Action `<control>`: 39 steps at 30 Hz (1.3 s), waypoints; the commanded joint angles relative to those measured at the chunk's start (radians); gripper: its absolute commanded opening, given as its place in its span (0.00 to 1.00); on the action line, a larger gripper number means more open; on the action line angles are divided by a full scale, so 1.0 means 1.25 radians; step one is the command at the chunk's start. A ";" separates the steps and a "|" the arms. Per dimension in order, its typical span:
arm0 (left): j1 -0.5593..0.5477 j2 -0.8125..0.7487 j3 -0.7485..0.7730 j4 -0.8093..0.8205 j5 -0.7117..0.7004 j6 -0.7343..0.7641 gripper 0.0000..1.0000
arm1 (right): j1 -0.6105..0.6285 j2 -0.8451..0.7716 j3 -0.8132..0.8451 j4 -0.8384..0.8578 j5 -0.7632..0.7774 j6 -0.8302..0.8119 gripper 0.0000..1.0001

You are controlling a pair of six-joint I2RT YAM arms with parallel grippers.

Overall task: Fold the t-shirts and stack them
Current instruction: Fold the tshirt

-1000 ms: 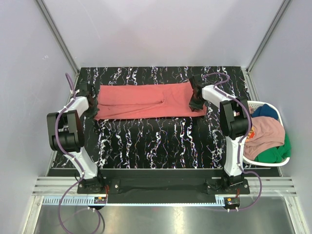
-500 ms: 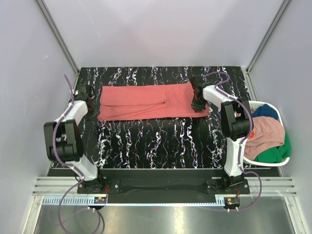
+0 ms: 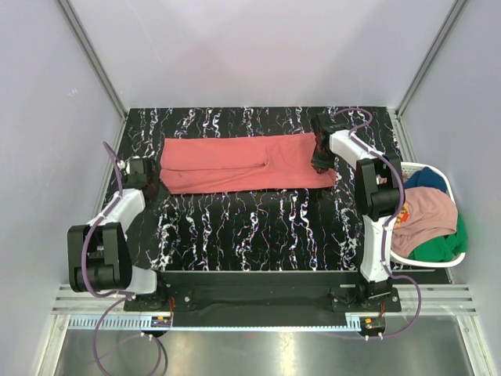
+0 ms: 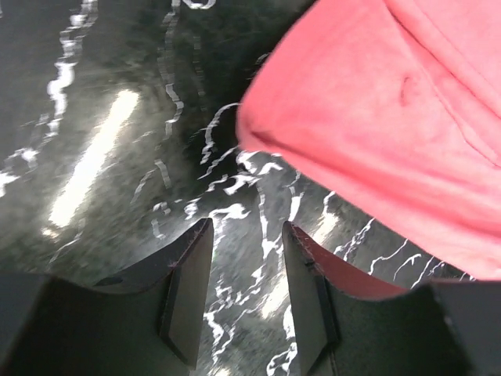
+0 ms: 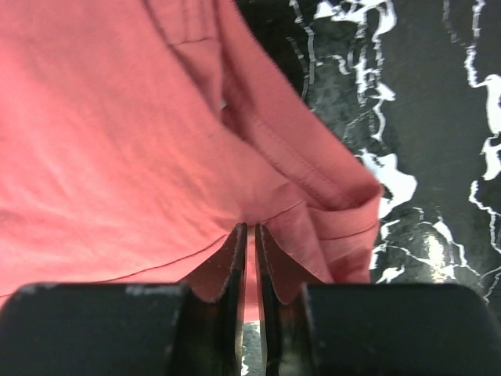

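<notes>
Pinching the right-hand end of the coral-red t-shirt (image 3: 243,163), the right fingers (image 5: 235,254) stand almost closed, with a fold of the cloth caught in the thin slit between them. The rest of the shirt spreads ahead of them and to their left. The left fingers (image 4: 192,266) stand partly apart and hold nothing. Bare black marbled table (image 3: 258,227) shows between them, and the shirt's other end lies ahead and to their right, its edge passing just beside the right-hand finger. Well off to the right of the right fingers, a white basket (image 3: 429,265) holds the dusty pink t-shirt (image 3: 423,211), the dark blue t-shirt (image 3: 427,180) and the green t-shirt (image 3: 438,247) in a heap.
</notes>
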 commanded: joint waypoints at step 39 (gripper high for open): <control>-0.042 0.199 0.258 -0.197 -0.193 0.068 0.18 | -0.109 -0.030 -0.095 -0.006 0.041 0.025 0.03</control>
